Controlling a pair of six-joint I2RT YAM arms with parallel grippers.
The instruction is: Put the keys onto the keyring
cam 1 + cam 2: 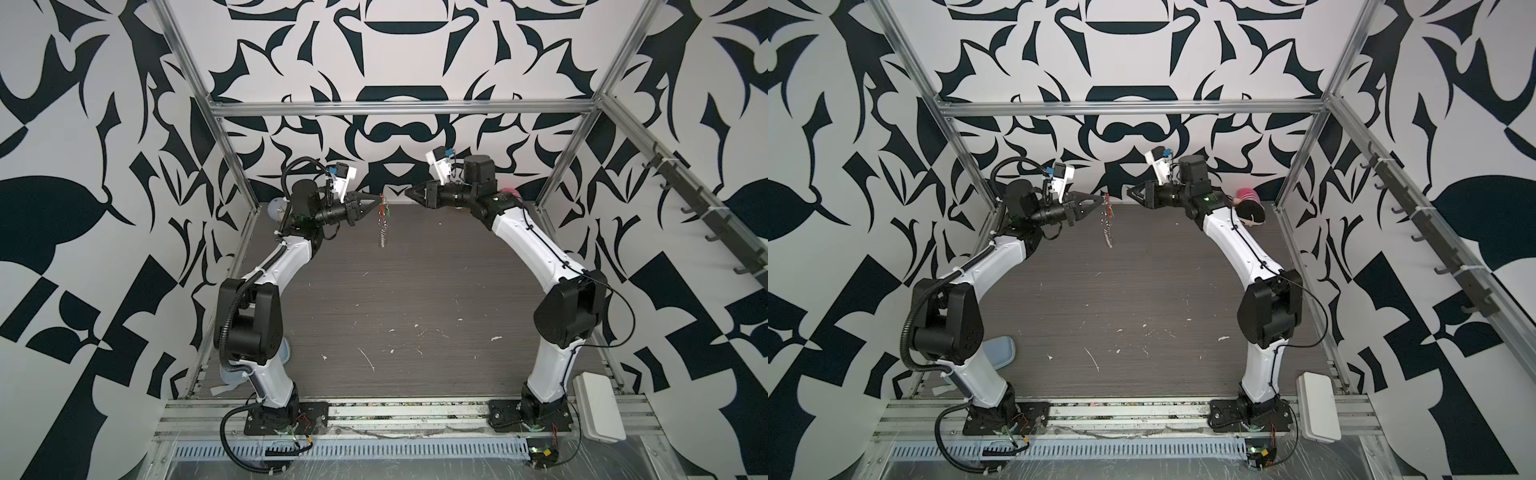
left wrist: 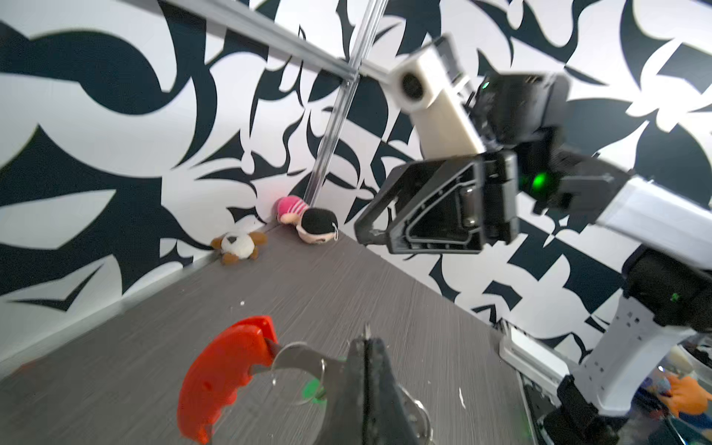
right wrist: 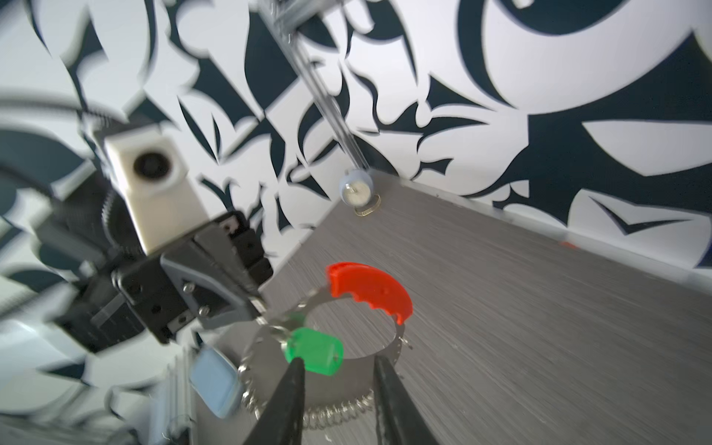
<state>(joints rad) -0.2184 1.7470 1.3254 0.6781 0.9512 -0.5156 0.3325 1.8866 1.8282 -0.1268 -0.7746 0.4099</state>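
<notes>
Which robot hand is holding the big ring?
The left gripper: its jaws are pinched shut on the keyring, which dangles below it. The right gripper is open, a gap away, and holds nothing.

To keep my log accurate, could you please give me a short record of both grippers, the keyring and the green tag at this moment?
left gripper: shut on the keyring, holding it above the table
right gripper: open, apart from the loop
keyring: hanging in the air from the left gripper
green tag: dangling at the loop near the left gripper's tips, not held by the right gripper
</notes>
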